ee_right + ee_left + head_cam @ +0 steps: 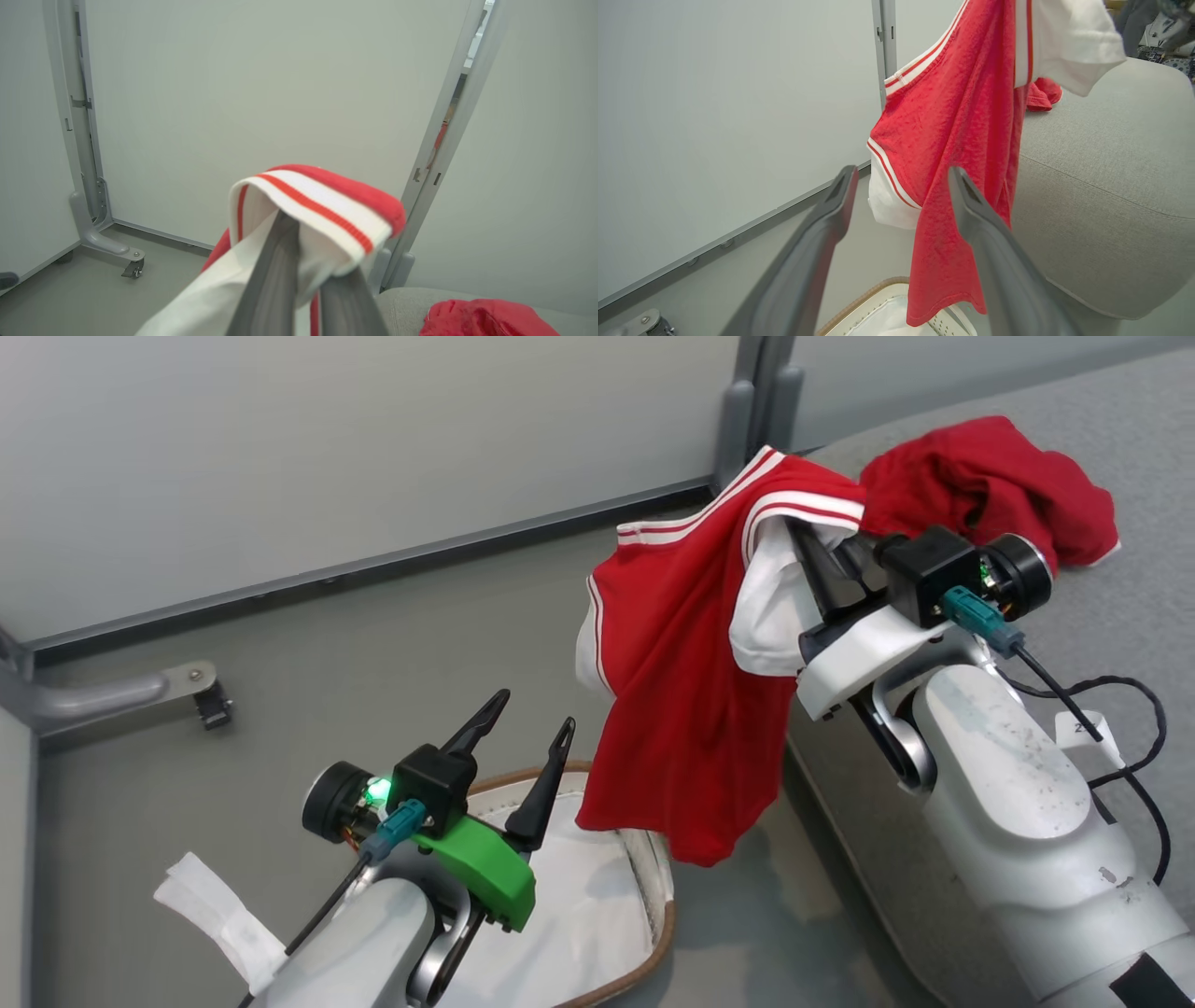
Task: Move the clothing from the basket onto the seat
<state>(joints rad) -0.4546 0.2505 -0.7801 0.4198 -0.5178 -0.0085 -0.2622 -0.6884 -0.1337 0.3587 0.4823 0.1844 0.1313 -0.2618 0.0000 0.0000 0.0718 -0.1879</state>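
The right gripper is clenched on the striped sleeve seam of the bright red soft jersey, which dangles lengthwise toward seven o'clock, with the large grey woven-fabric seat at two o'clock, nearer this arm than the splayed, empty left gripper.

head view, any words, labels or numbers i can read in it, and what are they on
White tag beside the right forearm: dark print, perhaps starting "2", too small and cut off to read.
Red top and basket: no lettering shows.
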